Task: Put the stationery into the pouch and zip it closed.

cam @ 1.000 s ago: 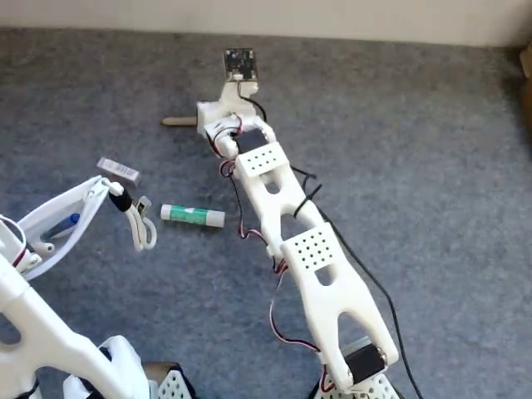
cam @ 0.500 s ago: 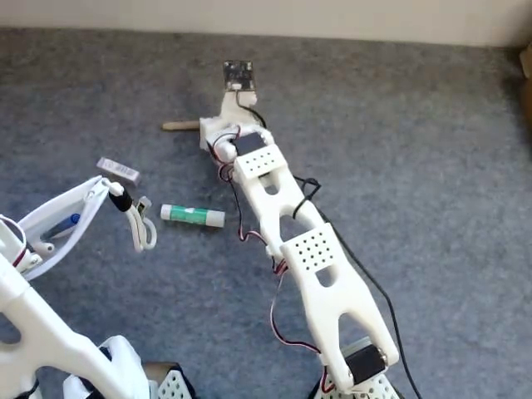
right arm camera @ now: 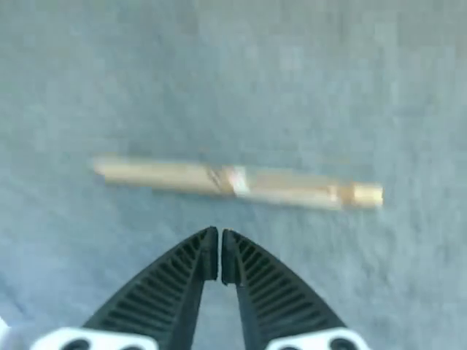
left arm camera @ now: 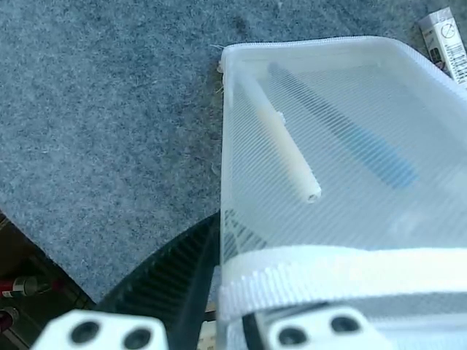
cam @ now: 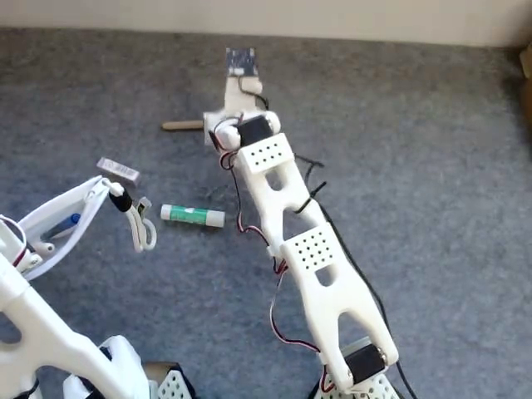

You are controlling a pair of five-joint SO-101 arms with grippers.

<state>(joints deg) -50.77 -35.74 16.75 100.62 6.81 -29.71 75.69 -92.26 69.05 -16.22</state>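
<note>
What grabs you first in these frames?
The long white right arm runs up the middle of the grey carpet, with the right gripper shut close to, but not touching, a tan pen lying flat. At lower left, the left gripper holds a see-through mesh pouch with a white pen and a blue pen inside. A green glue stick and an eraser lie loose nearby.
</note>
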